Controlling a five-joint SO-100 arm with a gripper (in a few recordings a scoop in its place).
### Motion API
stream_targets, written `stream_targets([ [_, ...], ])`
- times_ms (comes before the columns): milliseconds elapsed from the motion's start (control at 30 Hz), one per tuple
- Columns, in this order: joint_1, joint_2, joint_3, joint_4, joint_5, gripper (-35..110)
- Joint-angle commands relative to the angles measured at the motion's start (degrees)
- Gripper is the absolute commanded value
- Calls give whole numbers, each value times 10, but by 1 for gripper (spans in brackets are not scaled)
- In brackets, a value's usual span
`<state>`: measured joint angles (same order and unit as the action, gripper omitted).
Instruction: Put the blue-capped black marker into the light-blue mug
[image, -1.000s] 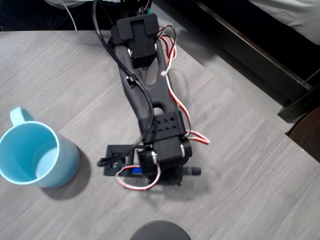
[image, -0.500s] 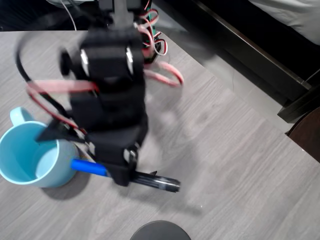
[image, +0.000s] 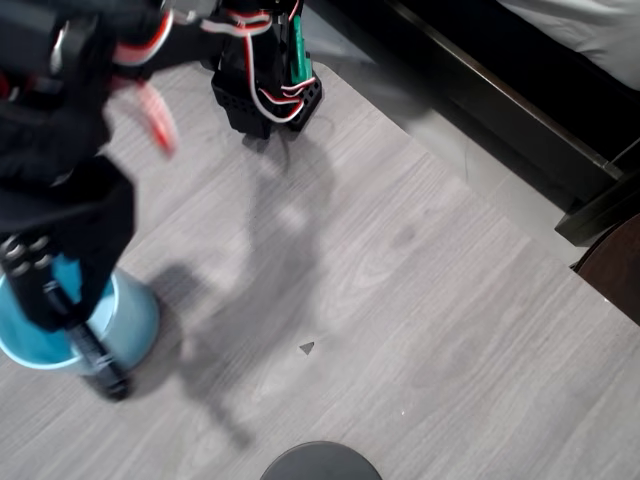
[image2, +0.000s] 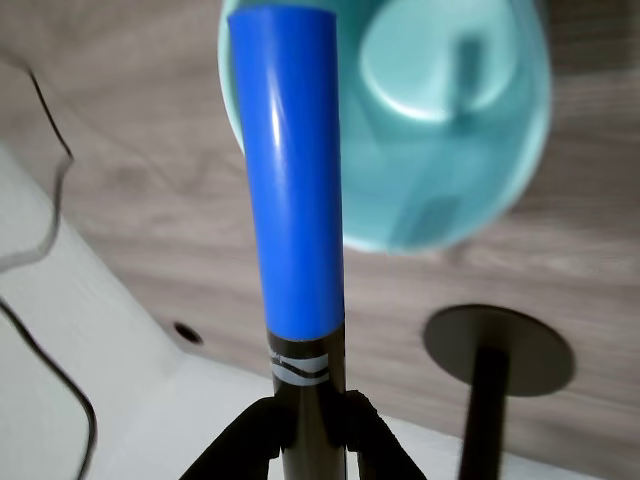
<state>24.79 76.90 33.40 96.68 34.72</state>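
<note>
The light-blue mug (image: 135, 318) stands at the left edge of the overhead view, mostly covered by my blurred black arm. My gripper (image: 52, 300) hovers over it, shut on the blue-capped black marker, whose black tail (image: 98, 362) sticks out past the mug's near rim. In the wrist view the marker's blue cap (image2: 292, 170) points away from me, its tip over the rim of the mug (image2: 450, 130) below. My gripper (image2: 308, 418) clamps the black barrel between both fingers (image2: 238, 448).
A dark round disc (image: 320, 462) lies at the table's near edge; it shows as a disc with a post (image2: 498, 350) in the wrist view. The arm's base (image: 265, 85) sits at the top. The table's right edge (image: 470, 190) runs diagonally beside dark furniture.
My arm has swung left and risen from the middle of the table, carrying the marker. The marker has turned and now hangs over the mug.
</note>
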Motion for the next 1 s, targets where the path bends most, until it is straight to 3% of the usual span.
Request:
stream_targets([
  [0,-1,-23,-4,-36,45,0],
  [400,-45,-91,-7,-113,105,0],
  [967,-36,-91,-7,-105,118,0],
])
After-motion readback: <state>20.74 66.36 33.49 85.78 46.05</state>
